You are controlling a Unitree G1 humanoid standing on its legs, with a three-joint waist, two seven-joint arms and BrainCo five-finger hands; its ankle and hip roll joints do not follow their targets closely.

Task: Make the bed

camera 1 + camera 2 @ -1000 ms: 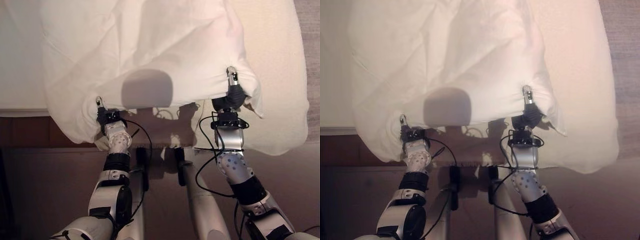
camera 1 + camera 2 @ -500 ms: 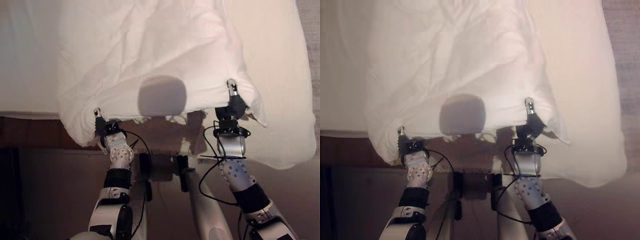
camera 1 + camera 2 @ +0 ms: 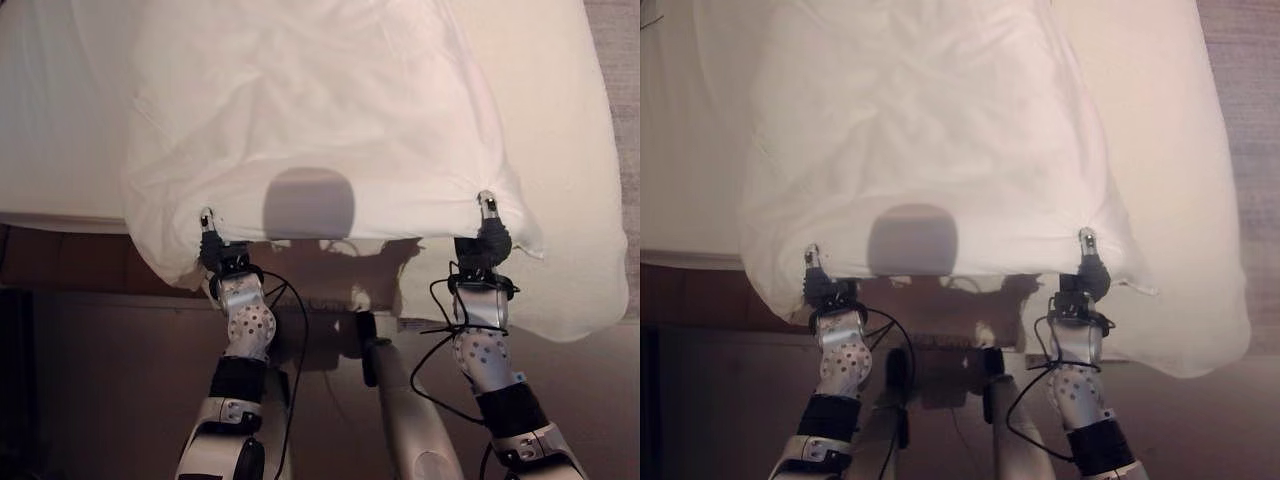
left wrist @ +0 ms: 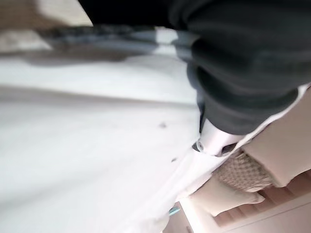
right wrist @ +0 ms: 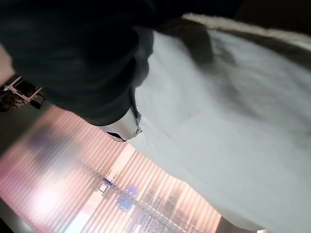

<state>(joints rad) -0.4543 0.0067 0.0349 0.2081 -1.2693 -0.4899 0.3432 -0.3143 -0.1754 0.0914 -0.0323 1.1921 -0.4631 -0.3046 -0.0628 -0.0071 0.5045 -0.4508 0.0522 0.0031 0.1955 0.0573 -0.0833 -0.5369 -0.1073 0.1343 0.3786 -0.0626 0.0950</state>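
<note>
Rumpled white cotton duvet [image 3: 320, 120] over the cream-sheeted bed [image 3: 560, 150], left robot hand [image 3: 212, 250] and right robot hand [image 3: 490, 235] each pinching its near hem, well apart.

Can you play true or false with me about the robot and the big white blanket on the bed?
1. Both hands hold the near edge of the white blanket. True: the left hand and the right hand each pinch that edge.
2. The blanket is bright red. False: it is white.
3. The blanket lies over a bed with a pale sheet. True.
4. The two hands are touching each other. False: they are far apart, one near each end of the edge.
5. The blanket is folded into a neat small square. False: it is spread out and wrinkled.
</note>
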